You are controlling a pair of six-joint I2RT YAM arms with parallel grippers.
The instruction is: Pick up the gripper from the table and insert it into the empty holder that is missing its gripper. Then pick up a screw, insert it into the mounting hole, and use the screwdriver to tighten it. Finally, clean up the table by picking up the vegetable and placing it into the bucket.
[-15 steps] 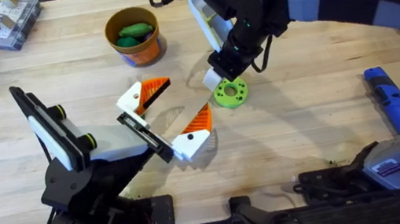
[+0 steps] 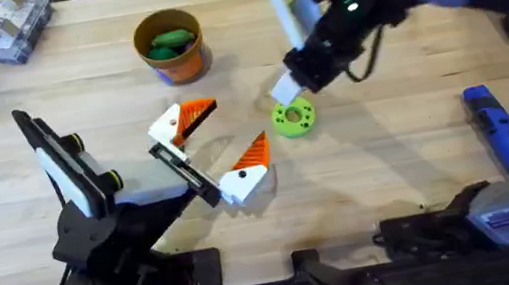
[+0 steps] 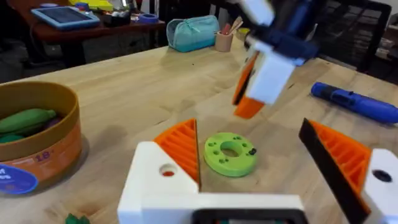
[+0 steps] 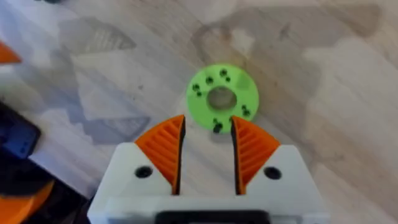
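The left gripper [image 2: 218, 148] rested low on the table [image 2: 392, 183], fingers spread wide, empty. Behind it the vegetable [image 2: 169, 43] lay in the bucket [image 2: 170, 46]. The right gripper [image 2: 287, 90] hovered, fingers slightly parted, above the green ring [image 2: 293, 117]. The screwdriver [image 2: 501, 130] lay far right.

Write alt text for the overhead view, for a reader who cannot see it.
The right tool hangs just above a green ring mid-table on a wooden table. The left tool, open, lies low to the ring's left. The vegetable sits in the bucket at the back, and the screwdriver lies at the right.
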